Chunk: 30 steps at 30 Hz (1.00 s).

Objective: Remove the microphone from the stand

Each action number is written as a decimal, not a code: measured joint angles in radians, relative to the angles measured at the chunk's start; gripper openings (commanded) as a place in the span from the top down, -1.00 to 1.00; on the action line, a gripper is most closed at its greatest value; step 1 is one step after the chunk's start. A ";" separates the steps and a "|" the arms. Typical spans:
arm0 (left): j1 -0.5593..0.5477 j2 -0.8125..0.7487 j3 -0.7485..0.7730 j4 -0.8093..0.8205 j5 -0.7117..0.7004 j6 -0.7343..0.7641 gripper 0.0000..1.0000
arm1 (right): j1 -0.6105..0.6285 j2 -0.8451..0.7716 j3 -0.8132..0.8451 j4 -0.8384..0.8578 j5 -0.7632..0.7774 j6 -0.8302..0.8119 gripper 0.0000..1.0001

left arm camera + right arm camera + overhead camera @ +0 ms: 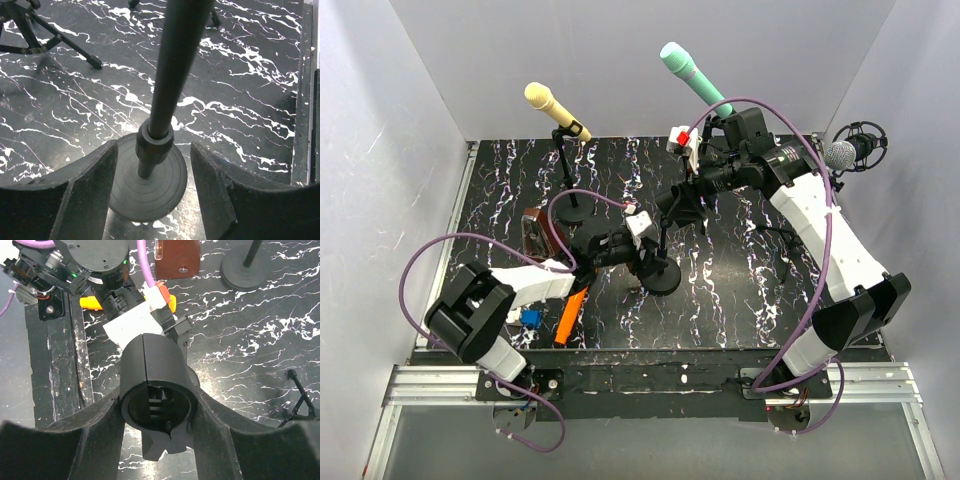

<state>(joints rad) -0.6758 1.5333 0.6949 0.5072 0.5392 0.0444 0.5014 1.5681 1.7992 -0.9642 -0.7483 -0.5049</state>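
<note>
An empty black microphone (152,385) clip, seen end-on as a hollow ribbed tube, sits on top of the middle stand. My right gripper (156,412) is shut on it, one finger pressed against each side. In the top view that gripper (687,197) is high over the stand's round base (665,278). Lower down, my left gripper (154,150) is open, its fingers either side of the stand's pole (175,65) with a gap on each side, just above the base (125,192). From above, the left gripper (642,248) is next to the pole.
A yellow microphone (552,105) stands on its own stand at the back left. A teal microphone (692,75) is at the back, a grey one (845,152) at the right. A brown box (535,232), an orange tool (570,312) and tripod legs (50,42) lie nearby.
</note>
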 measured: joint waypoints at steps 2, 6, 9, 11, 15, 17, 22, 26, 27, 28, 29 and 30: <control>0.000 0.022 0.000 0.038 0.000 0.000 -0.17 | 0.001 0.000 0.000 -0.001 -0.004 -0.001 -0.08; 0.000 0.057 0.002 0.087 -0.003 -0.003 0.04 | 0.003 0.000 0.000 -0.004 -0.008 -0.002 -0.03; 0.000 0.080 0.015 0.106 0.003 -0.001 0.41 | 0.003 0.000 0.000 -0.005 -0.011 -0.004 0.06; 0.000 0.092 0.028 0.106 0.028 0.004 0.68 | 0.003 0.000 -0.002 -0.005 -0.012 -0.006 0.15; -0.001 0.092 0.040 0.084 0.043 0.045 1.00 | -0.010 -0.002 -0.006 0.007 -0.011 0.021 0.38; -0.002 0.077 0.042 0.051 0.041 0.059 1.00 | -0.021 -0.004 -0.011 0.011 -0.010 0.060 0.46; -0.002 -0.051 0.042 -0.152 0.003 0.118 1.00 | -0.043 -0.031 -0.014 -0.014 0.001 0.174 0.91; -0.014 -0.150 0.042 -0.284 -0.113 0.178 1.00 | -0.045 -0.060 -0.013 -0.078 0.051 0.297 0.97; -0.022 -0.163 0.041 -0.306 -0.154 0.195 1.00 | -0.048 -0.061 -0.013 -0.099 0.062 0.319 0.97; -0.031 -0.167 0.041 -0.319 -0.189 0.209 1.00 | -0.051 -0.060 -0.020 -0.109 0.069 0.340 0.97; -0.043 -0.167 0.039 -0.328 -0.235 0.224 1.00 | -0.055 -0.061 -0.038 -0.111 0.074 0.362 0.97; -0.055 -0.162 0.034 -0.331 -0.281 0.236 1.00 | -0.061 -0.061 -0.060 -0.112 0.079 0.389 0.97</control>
<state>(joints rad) -0.7307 1.3712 0.7288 0.1764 0.2584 0.2806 0.4408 1.5066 1.7390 -1.0763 -0.6693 -0.1162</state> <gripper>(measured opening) 0.280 0.553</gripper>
